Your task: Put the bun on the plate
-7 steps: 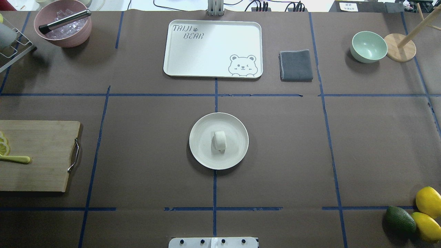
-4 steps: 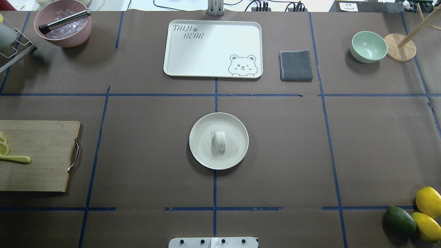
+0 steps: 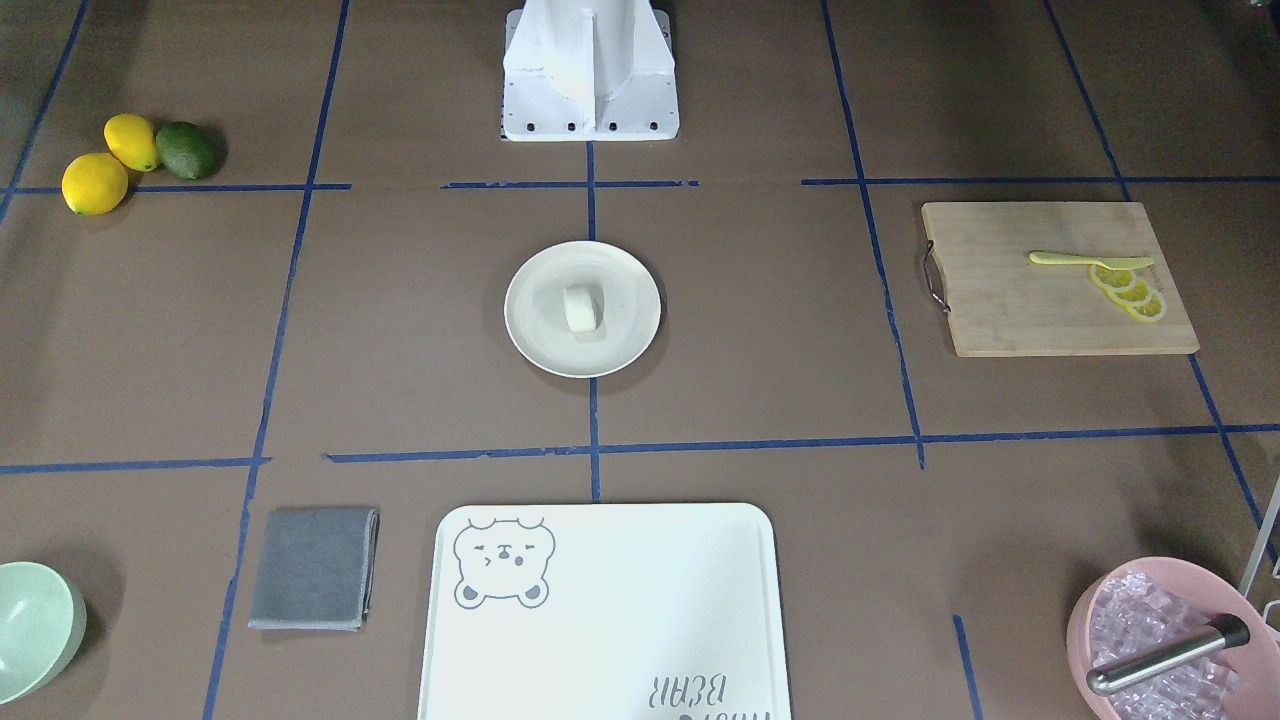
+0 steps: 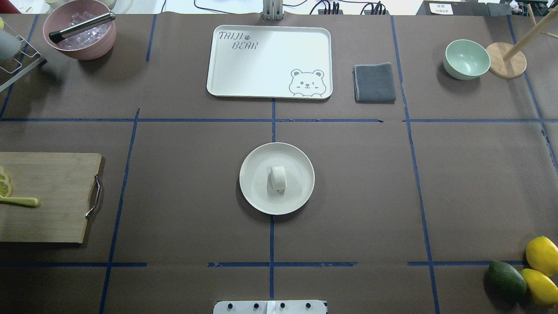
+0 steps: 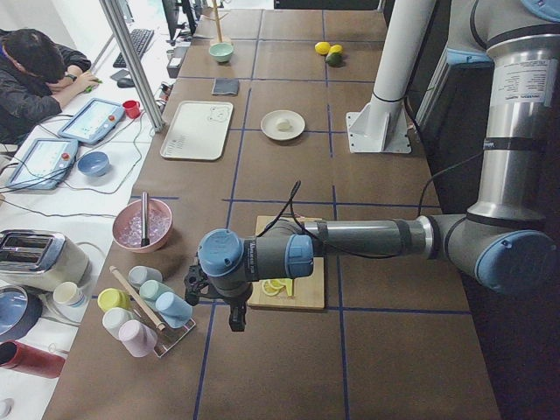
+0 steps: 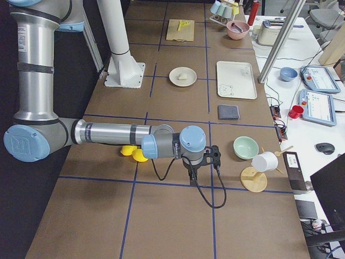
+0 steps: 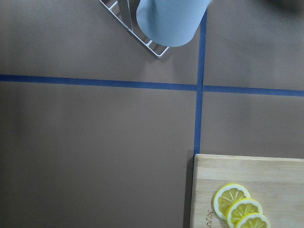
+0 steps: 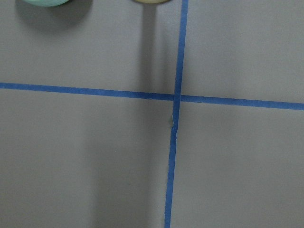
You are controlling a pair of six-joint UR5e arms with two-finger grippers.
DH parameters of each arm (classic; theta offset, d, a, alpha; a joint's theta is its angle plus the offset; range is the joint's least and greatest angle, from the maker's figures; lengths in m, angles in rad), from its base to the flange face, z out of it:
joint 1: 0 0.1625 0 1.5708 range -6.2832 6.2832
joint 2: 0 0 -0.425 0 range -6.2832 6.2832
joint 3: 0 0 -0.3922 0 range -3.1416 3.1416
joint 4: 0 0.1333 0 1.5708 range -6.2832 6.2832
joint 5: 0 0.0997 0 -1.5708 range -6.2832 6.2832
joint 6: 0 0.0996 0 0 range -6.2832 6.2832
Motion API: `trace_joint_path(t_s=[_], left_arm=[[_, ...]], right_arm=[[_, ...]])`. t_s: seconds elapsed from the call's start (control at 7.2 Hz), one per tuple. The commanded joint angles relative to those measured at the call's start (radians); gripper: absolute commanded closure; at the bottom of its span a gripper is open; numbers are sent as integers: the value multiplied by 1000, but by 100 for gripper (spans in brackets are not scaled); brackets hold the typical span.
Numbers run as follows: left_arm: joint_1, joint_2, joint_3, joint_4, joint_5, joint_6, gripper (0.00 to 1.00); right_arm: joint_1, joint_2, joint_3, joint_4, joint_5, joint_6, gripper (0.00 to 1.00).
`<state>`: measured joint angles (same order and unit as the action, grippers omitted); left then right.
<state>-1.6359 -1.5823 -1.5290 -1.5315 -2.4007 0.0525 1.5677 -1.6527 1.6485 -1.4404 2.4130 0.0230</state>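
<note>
Exterior left, bun (image 5: 282, 125) on plate (image 5: 295, 132), left hand (image 5: 234, 322) distant

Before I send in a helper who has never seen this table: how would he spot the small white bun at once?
Find the big white rectangular bear tray at the far edge of the brown table; just robot-side of it, at the centre, lies a round cream-white plate. The small smooth white bun sits in its middle, alone on it, pale unlike the yellow lemons.
</note>
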Motion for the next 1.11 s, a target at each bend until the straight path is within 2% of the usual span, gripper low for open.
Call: trace_joint_path(t_s=[0.0, 0.97], left_arm=[[2, 1, -2, -3, 3, 3, 0], [2, 1, 0, -16, 5, 6, 0]], right_arm=[[0, 1, -1, 0, 0, 3, 0], [0, -1, 2, 0, 2, 0, 0]])
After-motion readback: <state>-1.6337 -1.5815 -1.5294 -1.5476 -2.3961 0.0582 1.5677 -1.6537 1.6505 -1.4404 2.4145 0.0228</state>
